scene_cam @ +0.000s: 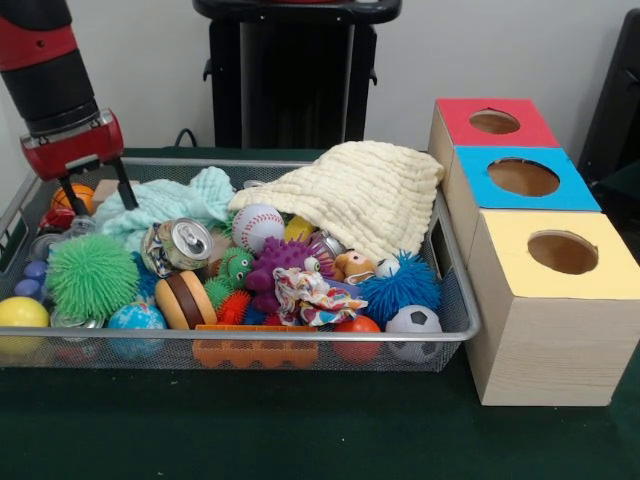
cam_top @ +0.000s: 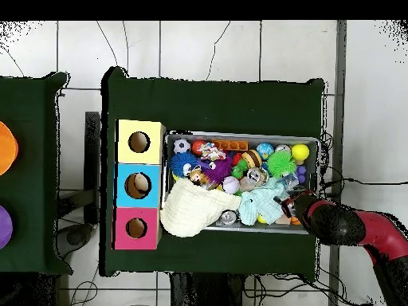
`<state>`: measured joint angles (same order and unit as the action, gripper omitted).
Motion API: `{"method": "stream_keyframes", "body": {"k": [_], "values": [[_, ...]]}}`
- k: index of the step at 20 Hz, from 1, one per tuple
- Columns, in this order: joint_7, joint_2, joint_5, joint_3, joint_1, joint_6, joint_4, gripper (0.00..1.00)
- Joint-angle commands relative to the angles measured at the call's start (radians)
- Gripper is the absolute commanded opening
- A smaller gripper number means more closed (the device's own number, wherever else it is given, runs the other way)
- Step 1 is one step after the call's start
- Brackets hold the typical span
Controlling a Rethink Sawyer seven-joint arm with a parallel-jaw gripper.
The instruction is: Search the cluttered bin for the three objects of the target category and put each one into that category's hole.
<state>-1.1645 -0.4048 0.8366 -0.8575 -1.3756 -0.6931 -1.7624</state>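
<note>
Front view first: the wire mesh bin [scene_cam: 455,300] takes up most of the table and it's packed. The red and black arm comes down at the far left, and the gripper [scene_cam: 96,196] hangs over the bin's far-left corner with its two black fingers [scene_cam: 72,194] spread apart, nothing between them. Right under it sit an orange ball [scene_cam: 72,197] and a mint green cloth [scene_cam: 170,203]. A cream knit blanket [scene_cam: 355,195] drapes over the far right rim. In the pile: a crushed silver can [scene_cam: 180,245], a baseball [scene_cam: 257,226], a green spiky ball [scene_cam: 92,277], a purple spiky toy [scene_cam: 283,262], a blue fuzzy ball [scene_cam: 400,285], a toy burger [scene_cam: 185,299], a small soccer ball [scene_cam: 413,329], a globe ball [scene_cam: 136,324] and a yellow ball [scene_cam: 20,317]. Something clear sits just left of the mint cloth, but it's too small to call it a bottle. To the right of the bin stand three wooden boxes with round holes: the red-topped box [scene_cam: 495,122] farthest, the blue-topped box [scene_cam: 522,178] in the middle, the yellow-topped box [scene_cam: 560,255] nearest.

Overhead view: the bin [cam_top: 243,135] lies on the dark green table cover [cam_top: 215,103], boxes lined up along its left side, yellow [cam_top: 139,143], blue [cam_top: 139,185], red [cam_top: 136,228]. The gripper [cam_top: 288,202] reaches in at the bin's right end, beside the mint cloth [cam_top: 267,205]; here you can't tell how the fingers stand.
</note>
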Motion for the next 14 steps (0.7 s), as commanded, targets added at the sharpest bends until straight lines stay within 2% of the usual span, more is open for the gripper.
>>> {"method": "stream_keyframes", "body": {"k": [1, 10, 14], "values": [[0.139, 0.047, 0.068, 0.043, 0.019, 0.046, 0.036, 1.00], [0.148, 0.045, 0.062, 0.039, 0.013, 0.035, 0.035, 1.00], [0.157, 0.025, 0.034, 0.025, 0.006, 0.004, 0.028, 1.00]]}}
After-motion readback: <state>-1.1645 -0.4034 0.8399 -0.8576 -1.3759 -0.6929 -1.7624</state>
